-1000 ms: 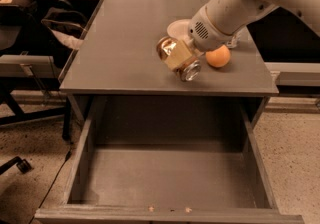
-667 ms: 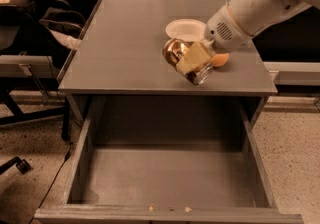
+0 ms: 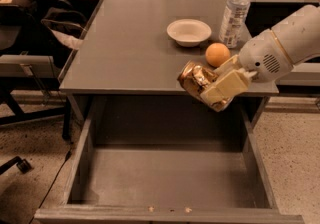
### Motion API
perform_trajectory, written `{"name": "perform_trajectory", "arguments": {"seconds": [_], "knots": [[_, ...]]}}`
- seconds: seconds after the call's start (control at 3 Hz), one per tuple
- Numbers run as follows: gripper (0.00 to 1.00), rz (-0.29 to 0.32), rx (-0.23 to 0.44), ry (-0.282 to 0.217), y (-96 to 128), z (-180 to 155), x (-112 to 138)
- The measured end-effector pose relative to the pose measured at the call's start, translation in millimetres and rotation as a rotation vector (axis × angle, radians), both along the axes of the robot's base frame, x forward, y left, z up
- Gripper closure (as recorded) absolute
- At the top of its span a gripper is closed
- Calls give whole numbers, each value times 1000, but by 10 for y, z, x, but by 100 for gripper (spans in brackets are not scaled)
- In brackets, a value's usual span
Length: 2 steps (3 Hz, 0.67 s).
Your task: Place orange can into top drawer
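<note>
The orange can (image 3: 196,81), gold and brownish-orange with shiny ends, lies tilted in my gripper (image 3: 216,86). The gripper is shut on the can, its cream fingers (image 3: 225,86) clamping the can's right part. It hangs at the desk's front edge, right of centre, just above the open top drawer (image 3: 165,178). The drawer is pulled out wide, grey, with a flat bare bottom and low walls. My white arm (image 3: 280,48) reaches in from the right.
On the grey desk (image 3: 130,48) stand a white bowl (image 3: 189,32), a round orange fruit (image 3: 217,54) and a clear water bottle (image 3: 234,14). A dark chair (image 3: 25,68) is at the left.
My arm has swung right, carrying the can from over the desk's middle to its front edge above the drawer. The bowl, fruit and bottle are now uncovered.
</note>
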State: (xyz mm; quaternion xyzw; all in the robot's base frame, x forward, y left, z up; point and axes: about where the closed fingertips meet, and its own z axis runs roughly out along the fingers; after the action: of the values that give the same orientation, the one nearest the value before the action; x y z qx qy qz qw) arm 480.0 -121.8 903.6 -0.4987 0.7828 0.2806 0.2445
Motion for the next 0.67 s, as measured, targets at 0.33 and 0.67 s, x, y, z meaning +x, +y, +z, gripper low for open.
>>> {"name": "perform_trajectory", "arguments": {"seconds": [0.33, 0.67], "knots": [[100, -118, 41, -26, -131, -21, -399], [100, -337, 84, -1, -202, -209, -635]]}}
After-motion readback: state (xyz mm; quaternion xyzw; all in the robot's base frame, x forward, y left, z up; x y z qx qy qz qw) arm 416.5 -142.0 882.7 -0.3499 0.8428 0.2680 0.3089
